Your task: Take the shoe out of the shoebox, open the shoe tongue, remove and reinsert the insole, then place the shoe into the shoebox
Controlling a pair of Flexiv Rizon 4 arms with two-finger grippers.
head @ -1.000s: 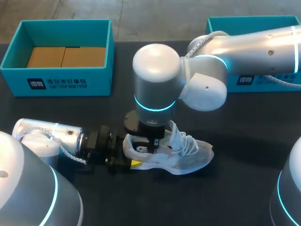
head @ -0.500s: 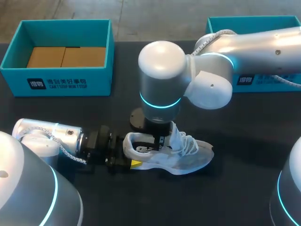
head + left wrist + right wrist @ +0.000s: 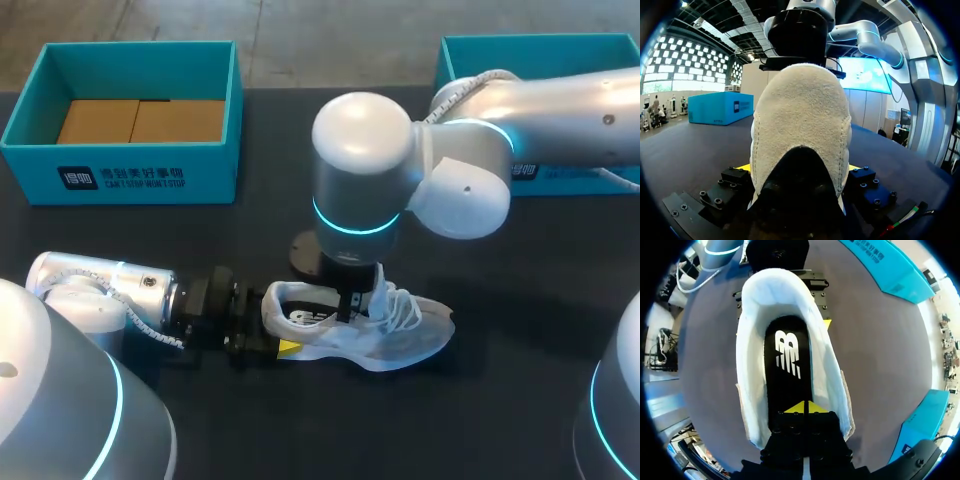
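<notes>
Black lettering with a square logo marks the front of the teal cardboard shoebox (image 3: 120, 180) and the second teal box (image 3: 523, 170), while a white logo marks the black insole (image 3: 788, 357) inside the white shoe (image 3: 751, 365).

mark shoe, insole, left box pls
shoe (image 3: 400, 340): head view, side of the forefoot.
insole (image 3: 788, 365): right wrist view, black surface by the white logo.
left box (image 3: 120, 180): head view, front wall.
</notes>
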